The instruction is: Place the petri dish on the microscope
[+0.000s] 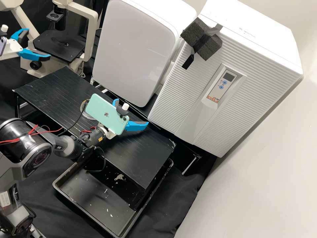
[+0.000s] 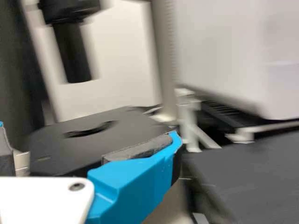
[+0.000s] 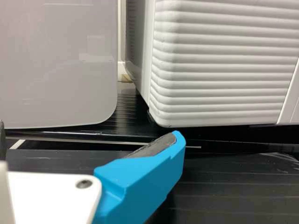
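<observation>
Against black cloth (image 1: 40,16), the microscope (image 1: 61,44) stands near the left hand (image 1: 39,43).

microscope (image 1: 91,36) cream/blk; phone (image 1: 102,110) mint grn; cabinet (image 1: 176,96) wht, ribbed

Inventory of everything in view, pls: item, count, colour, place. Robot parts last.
Microscope: 1, cream and black, upper left
Smooth-front unit: 1, white, beside microscope
Ribbed unit: 1, white, right of smooth one
Foam block: 1, dark grey, on ribbed unit
Stand: 1, black, before units
Round item, maybe petri dish: 1, clear, on stand, partly hidden
Tray: 1, black, partly under stand
Flakes: several, pale, in tray
Cloth: black, around tray
Phones: 2, one green, one per gripper
Right gripper: 1, white/blue, above stand
Left gripper: 1, white/blue, near microscope
Arm: 1, dark grey, lower left
</observation>
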